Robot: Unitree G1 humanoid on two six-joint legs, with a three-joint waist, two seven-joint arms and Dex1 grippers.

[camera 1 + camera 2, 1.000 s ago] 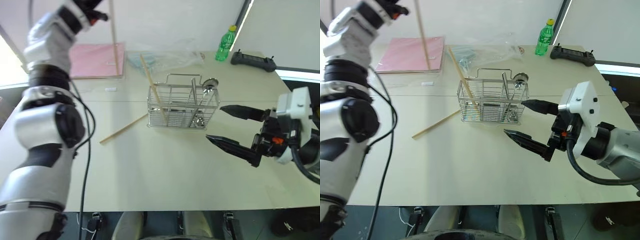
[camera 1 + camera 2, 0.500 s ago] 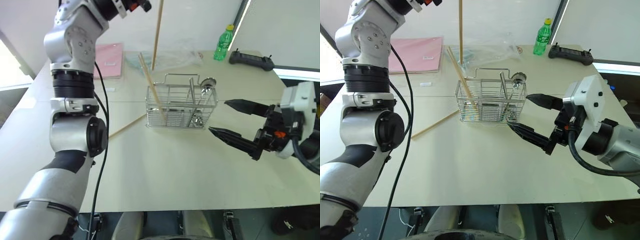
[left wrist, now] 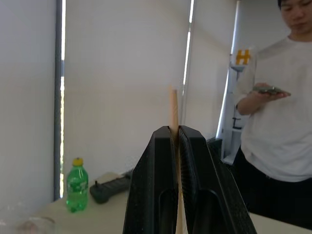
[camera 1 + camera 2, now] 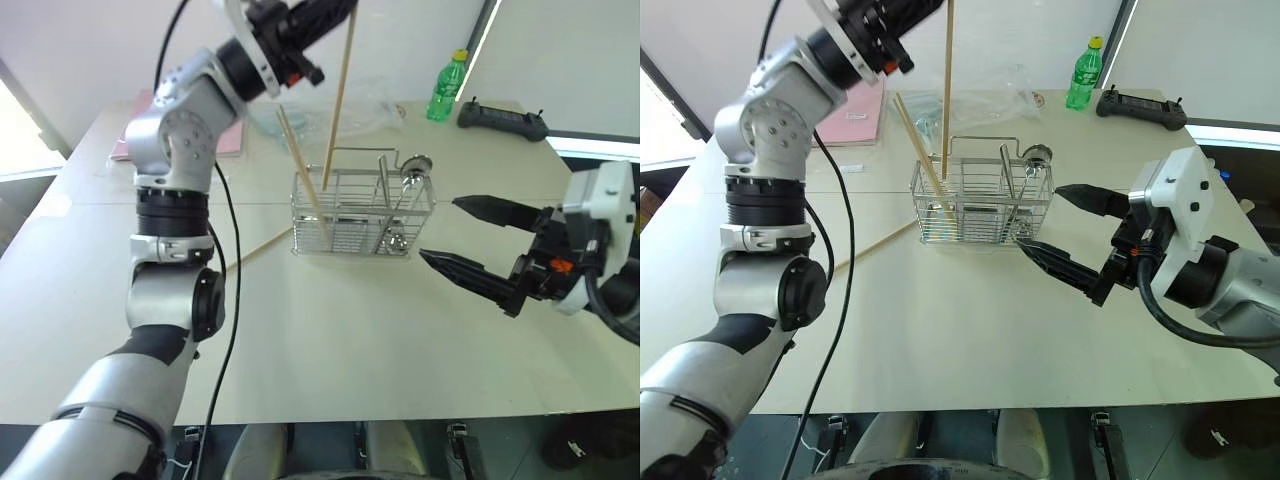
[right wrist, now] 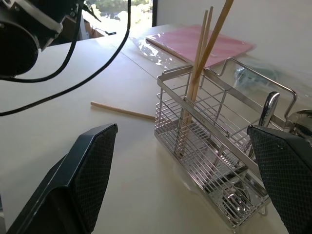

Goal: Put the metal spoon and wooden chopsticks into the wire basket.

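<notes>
**Three sticks at the basket, one more to go**

Three of the wooden chopsticks [image 4: 302,160] are at the wire basket [image 4: 362,215] now. Two lean in its left part. The other is the held stick [image 4: 337,100], which stands almost straight up, with its low end down inside the same part, I think. The left hand [image 4: 318,14] is high above the basket and is clenched tight on the top of that stick. It has not let go.

The metal spoon [image 4: 409,200] looks done. It stands in the right part of the basket, bowl down, with its handle sticking up past the rim.

One loose stick [image 4: 258,250] lies flat on the bench [image 4: 330,340], just left of the basket, with one end near the basket's bottom corner. So I think the job is more than half done. What is left is to drop the held stick and then fetch the loose one.

The right hand [image 4: 472,243] waits just right of the basket with its two fingers spread wide, grasping nothing.

There is lots of bare bench in front of the basket and around the loose stick, so there is room to reach. The basket sits well away from the bench edges. Behind it lie a clear plastic bag [image 4: 340,108] and a pink folder [image 4: 225,135]. A green bottle [image 4: 450,88] and a black controller [image 4: 505,121] sit near the far right edge.
</notes>
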